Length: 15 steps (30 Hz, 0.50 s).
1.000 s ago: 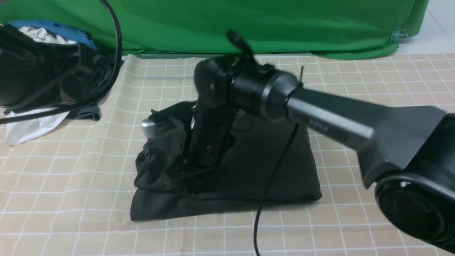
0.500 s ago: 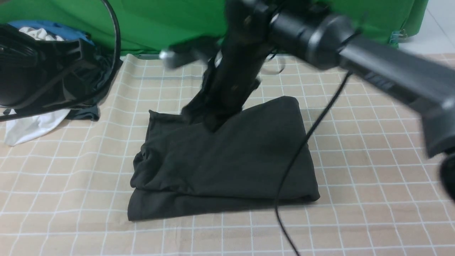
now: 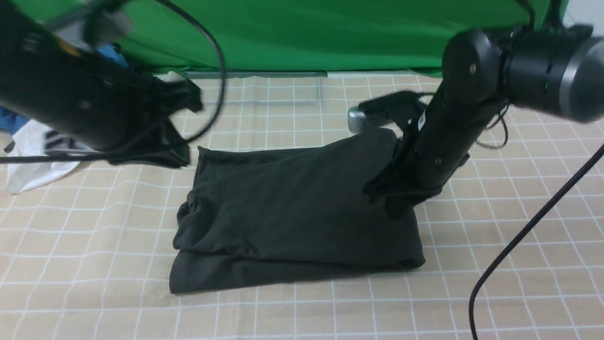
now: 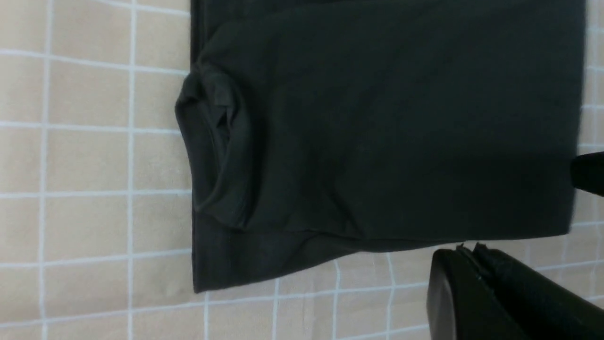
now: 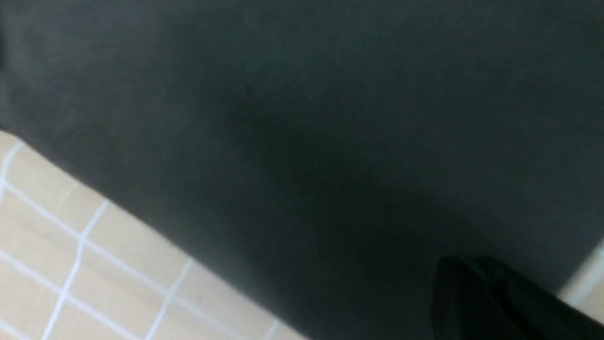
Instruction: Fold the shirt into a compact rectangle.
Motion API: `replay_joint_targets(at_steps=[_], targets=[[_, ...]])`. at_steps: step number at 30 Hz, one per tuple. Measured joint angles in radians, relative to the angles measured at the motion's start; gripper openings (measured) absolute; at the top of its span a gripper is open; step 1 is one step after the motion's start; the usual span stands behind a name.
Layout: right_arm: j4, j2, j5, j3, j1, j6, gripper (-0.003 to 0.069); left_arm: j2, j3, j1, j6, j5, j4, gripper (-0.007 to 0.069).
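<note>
Shirt: the shirt (image 3: 292,208) lies mid-bench on the checked cover, folded into a rough rectangle several layers deep.
Shirt's edges: the far and right sides run fairly straight. The side toward the robot's left is bunched into a soft roll (image 4: 217,141), and a lower layer pokes out along the near edge (image 3: 245,278).
Right hand: the right hand (image 3: 395,208) points down at the shirt's right edge with its fingers together. No cloth shows between them, and whether the tip presses the fabric or hangs just over it cannot be told.
Left hand: the left hand (image 4: 465,255) has its fingers together and holds nothing. It is off the shirt, above bare bench (image 3: 94,264) near the shirt's far left corner.
Surroundings: a white garment (image 3: 28,165) sits at the far left, well apart from the shirt, and a cable (image 3: 519,245) hangs from the right arm.
Step in hand: probably the finish, since the main folds appear made and only tidying seems left.
Next move calls for: if the shape counts as compact enough, both arms should lift clear without dragging the top layer. Otherwise the rolled left edge needs flattening and the protruding lower layer needs tucking in.
Risk: a closed hand brushing the right edge could drag the top layer askew.
</note>
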Motion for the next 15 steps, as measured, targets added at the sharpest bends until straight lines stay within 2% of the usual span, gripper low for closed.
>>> replay_joint_targets(at_steps=[5, 11, 15], targets=[[0.014, 0.054, -0.029, 0.026, 0.0, -0.003, 0.0038, 0.177, 0.0, -0.085, 0.0, -0.113, -0.005, 0.0013], [0.004, 0.097, -0.01, 0.017, -0.002, 0.013, 0.0038, 0.335, 0.0, -0.098, 0.0, -0.15, -0.003, 0.0013], [-0.002, 0.098, 0.004, 0.007, -0.002, 0.022, 0.0038, 0.399, 0.0, -0.098, -0.03, -0.151, 0.057, 0.0013]])
